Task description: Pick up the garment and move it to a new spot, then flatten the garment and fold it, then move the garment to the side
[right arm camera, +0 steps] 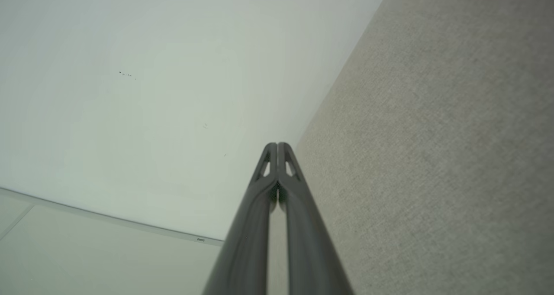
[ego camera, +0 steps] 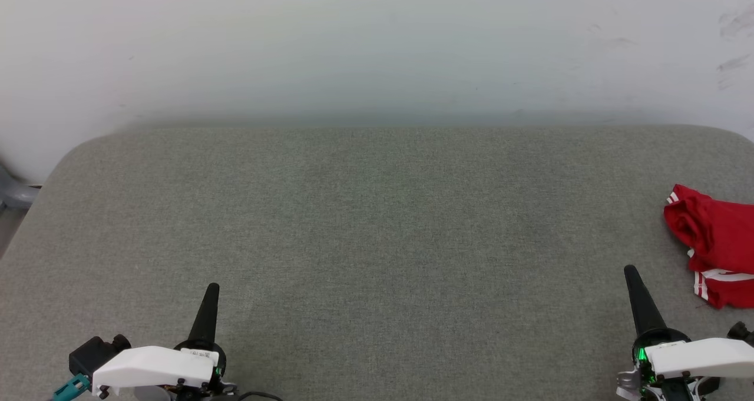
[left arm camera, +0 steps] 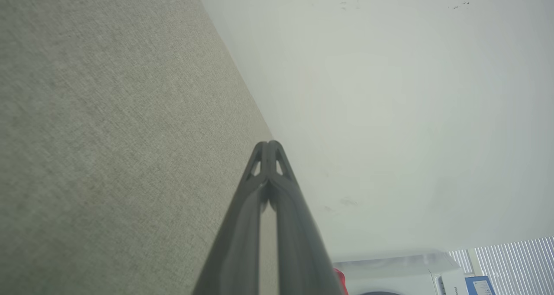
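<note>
Nearest to us, we are holding our left gripper over the near left of the grey fabric tabletop, its jaws clenched together on nothing and its dark fingers pointing away from us. At the near right we are holding our right gripper the same way, jaws pressed together and empty. A little farther out, to the right of that gripper, the garment is lying folded at the tabletop's right edge. It is showing red cloth with white striped trim, and is touching neither gripper. Farthest off, a white wall is rising behind the tabletop's far edge.
</note>
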Robot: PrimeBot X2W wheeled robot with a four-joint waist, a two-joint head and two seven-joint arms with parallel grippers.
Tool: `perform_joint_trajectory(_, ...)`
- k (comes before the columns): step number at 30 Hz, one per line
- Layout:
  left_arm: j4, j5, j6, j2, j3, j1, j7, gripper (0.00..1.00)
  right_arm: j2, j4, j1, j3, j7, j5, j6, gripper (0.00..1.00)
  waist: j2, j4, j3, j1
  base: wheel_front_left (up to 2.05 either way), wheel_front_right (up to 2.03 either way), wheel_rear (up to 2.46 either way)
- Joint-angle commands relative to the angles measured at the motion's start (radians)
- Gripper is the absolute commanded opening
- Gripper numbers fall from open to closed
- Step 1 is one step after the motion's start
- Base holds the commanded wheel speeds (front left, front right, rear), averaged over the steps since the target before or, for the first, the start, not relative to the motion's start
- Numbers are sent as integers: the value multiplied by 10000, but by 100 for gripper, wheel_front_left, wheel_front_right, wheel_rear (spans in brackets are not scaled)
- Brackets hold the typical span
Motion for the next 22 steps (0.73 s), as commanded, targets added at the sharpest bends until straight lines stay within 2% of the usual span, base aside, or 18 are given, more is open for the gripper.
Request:
perform_joint_trajectory(1,-50,-166,-51,5,51,-240,39,0,-57,-32,-247,-29,38,186,0,0,0,-2,2,0,0,0,0)
perform_joint_trajectory(22,133,-2082,-210,-12,213,-539,510,0,-38,215,-578,-85,525,1976,-2,0,0,-59,82,0,0,0,0)
